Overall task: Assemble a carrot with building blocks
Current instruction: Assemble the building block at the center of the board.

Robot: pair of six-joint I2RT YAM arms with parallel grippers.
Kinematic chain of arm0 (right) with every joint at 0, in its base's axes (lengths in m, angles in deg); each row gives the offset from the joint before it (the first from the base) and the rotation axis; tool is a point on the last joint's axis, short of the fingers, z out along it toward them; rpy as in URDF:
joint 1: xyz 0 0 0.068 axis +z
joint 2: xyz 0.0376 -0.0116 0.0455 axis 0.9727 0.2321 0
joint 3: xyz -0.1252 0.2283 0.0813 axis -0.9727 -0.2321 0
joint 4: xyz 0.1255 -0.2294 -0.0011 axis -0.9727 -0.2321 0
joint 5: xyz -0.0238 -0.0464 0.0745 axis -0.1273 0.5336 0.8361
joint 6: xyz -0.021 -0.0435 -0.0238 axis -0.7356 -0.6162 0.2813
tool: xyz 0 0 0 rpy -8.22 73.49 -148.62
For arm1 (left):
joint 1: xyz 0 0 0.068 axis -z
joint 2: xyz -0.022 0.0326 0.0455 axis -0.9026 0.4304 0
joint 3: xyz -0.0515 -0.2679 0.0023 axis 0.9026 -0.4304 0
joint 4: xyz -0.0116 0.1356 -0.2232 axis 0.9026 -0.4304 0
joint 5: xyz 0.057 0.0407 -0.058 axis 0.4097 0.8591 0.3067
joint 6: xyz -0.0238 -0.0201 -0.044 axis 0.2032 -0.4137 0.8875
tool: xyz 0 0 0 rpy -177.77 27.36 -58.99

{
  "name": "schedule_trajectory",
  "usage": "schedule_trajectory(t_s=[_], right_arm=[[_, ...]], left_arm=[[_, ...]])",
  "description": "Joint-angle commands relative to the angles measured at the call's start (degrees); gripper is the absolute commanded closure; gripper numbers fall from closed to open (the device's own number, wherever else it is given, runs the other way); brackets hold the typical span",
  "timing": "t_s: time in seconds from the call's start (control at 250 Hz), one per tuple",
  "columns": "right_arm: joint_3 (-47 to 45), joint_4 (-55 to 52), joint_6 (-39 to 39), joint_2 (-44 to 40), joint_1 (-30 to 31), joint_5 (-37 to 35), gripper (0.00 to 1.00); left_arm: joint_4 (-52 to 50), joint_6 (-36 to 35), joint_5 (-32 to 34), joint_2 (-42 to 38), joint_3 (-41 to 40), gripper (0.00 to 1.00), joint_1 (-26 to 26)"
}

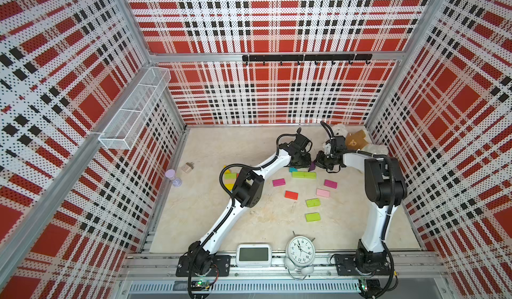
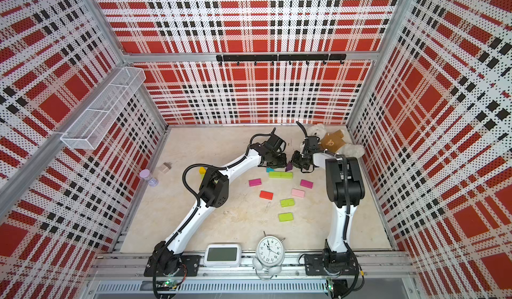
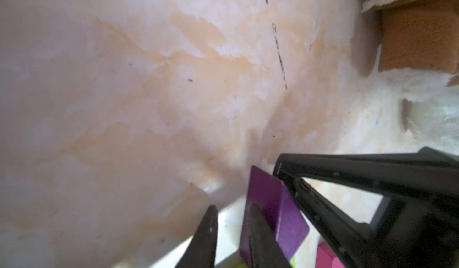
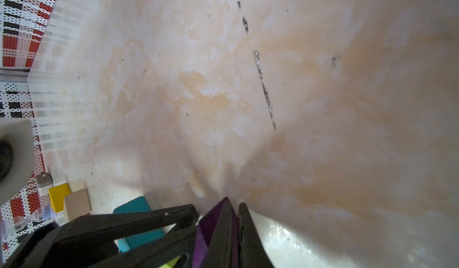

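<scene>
**Purple triangular wooden wedge [image 4: 206, 229] pinched in a tight spot**

The right gripper [image 4: 234, 206] is clamped on the wedge's thin edge. The left gripper [image 3: 231, 208], nearly closed and empty, sits just beside it. The fingers could collide, or the sloped piece could twist loose. On the base side of both grippers lie two magenta flat wooden bricks [image 1: 278, 182], one pink brick [image 1: 323, 193], one red-orange brick [image 1: 291, 195] and at least four lime bricks [image 1: 313, 202]. One teal block [image 1: 292, 169] lies just beside the left gripper.
</scene>
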Motion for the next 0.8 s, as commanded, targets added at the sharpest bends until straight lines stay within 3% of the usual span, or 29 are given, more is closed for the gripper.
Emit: schedule_trajectory(t_s=[0.0,0.796], right_arm=[[-0.8,1.8,0.2,-2.1,0.3,-0.3,0.9],[-1.9,1.9,0.1,-2.8,-1.1,-0.4,0.9]], left_arm=[[-0.2,0.2,-0.5,1.4,1.7,0.73,0.7],[1.4,1.2,-1.3,2.0,2.2,0.73,1.1]])
